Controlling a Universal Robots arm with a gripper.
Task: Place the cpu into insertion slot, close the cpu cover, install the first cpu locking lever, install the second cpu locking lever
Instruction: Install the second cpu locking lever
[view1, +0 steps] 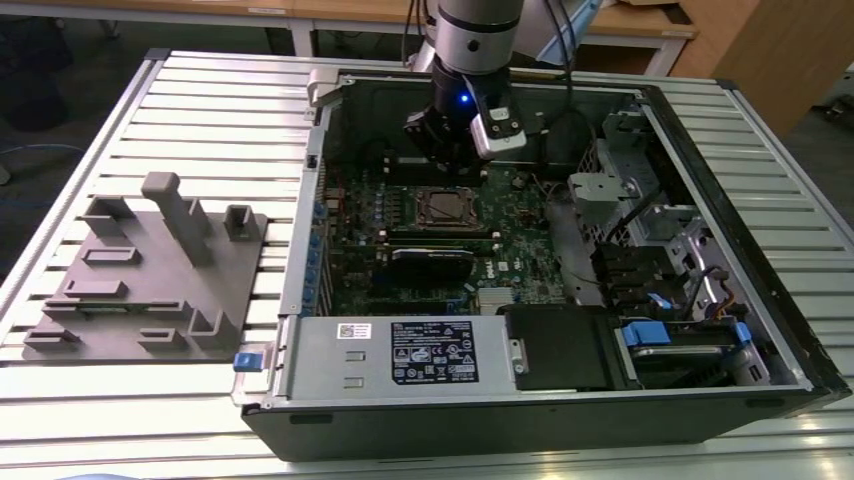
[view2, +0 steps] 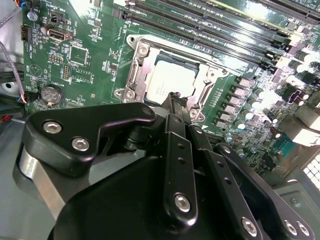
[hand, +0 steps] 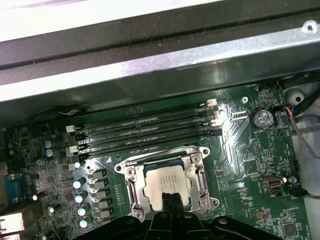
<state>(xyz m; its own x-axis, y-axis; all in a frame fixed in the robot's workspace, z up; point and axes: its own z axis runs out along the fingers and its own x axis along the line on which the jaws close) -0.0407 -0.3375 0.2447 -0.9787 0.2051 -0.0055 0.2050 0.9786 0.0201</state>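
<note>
The cpu (hand: 167, 182) sits in the insertion slot (hand: 131, 186) under the cpu cover (view2: 202, 94). The jaws (hand: 171, 201), pressed together and empty, hover at its edge; lever work needs square, gentle contact.

cpu (hand: 165, 186): small flat square chip, dull silver-grey top, lying flat inside insertion slot (hand: 131, 172); slot: square socket with silvery metal rim on green board, just near side of long black memory slots; cpu cover (hand: 199, 176): thin silvery frame, appears lowered flat around chip, chip showing through central window; in exterior view slot (view1: 445, 208) sits mid-board.
</note>
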